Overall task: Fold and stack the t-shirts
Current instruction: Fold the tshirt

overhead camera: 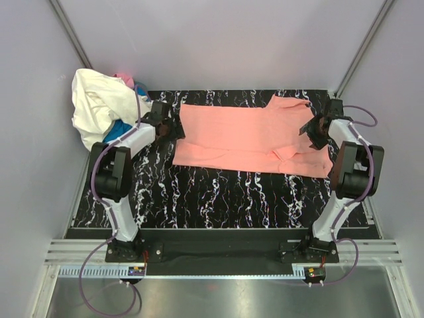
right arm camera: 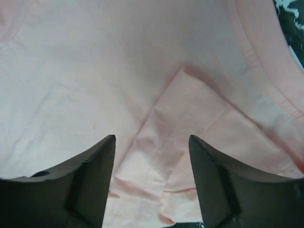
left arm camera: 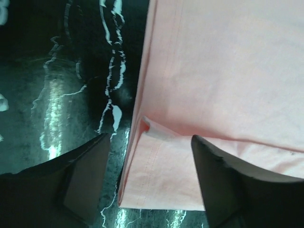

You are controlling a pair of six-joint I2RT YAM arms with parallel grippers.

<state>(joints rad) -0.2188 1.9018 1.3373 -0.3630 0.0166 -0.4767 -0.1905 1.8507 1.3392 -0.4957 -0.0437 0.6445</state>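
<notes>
The salmon-pink t-shirt [overhead camera: 245, 136] lies flat on the black marbled table [overhead camera: 218, 192]. Its long side runs from left to right, right between the 2 arms.

The left gripper [overhead camera: 165, 122] sits at the shirt's left end. Its jaws are apart and hold nothing. In the left wrist view, the shirt's edge and a folded corner lie just under the gap, with bare table on the left side.

The right gripper [overhead camera: 317, 129] sits at the shirt's right end. Its jaws are apart too, and nothing is in them. In the right wrist view there is only pink cloth below, with a small folded flap under the gap.

So each arm has its own end of the shirt close by. The next fold will likely need each one to pinch the end beside it.

The cream-white t-shirt [overhead camera: 93, 99], the bright blue t-shirt [overhead camera: 119, 129] and the hot pink t-shirt [overhead camera: 124, 78] lie in a heap at the far left corner, nearer the left arm.
</notes>
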